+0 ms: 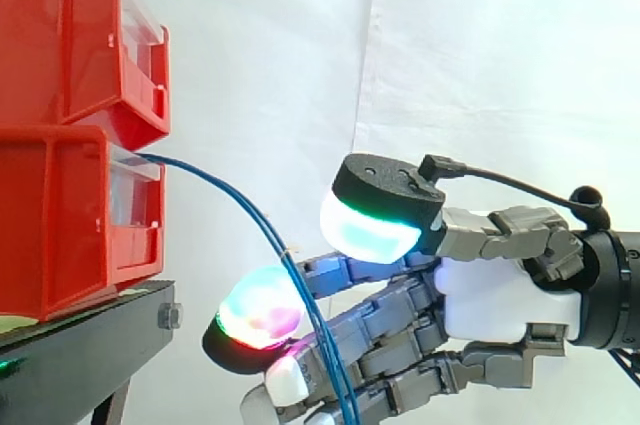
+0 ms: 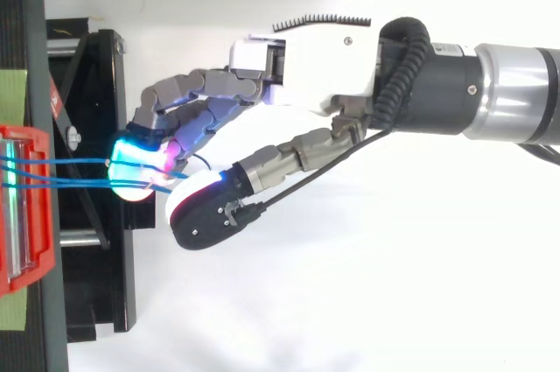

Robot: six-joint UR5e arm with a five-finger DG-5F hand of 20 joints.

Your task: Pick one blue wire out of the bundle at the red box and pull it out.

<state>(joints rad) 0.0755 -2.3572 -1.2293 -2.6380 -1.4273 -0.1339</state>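
Observation:
Blue wires (image 1: 245,207) leave the lower red bin (image 1: 60,215) and arc down to the right. In the top view they run as a few thin lines (image 2: 74,172) from the bin (image 2: 31,214) to the fingertips. My hand (image 1: 500,290) reaches in from the right, fingers half bent and spread. The wires cross in front of the fingers just behind a glowing fingertip (image 1: 258,310) and drop below the frame. The thumb pad (image 1: 370,220) stands well above them, apart from the fingers. Nothing is pinched between thumb and fingers.
A second red bin (image 1: 70,40) sits on top of the lower one. Both rest on a black stand (image 1: 80,345), whose frame (image 2: 92,241) lies under the fingertips. A white curtain hangs behind.

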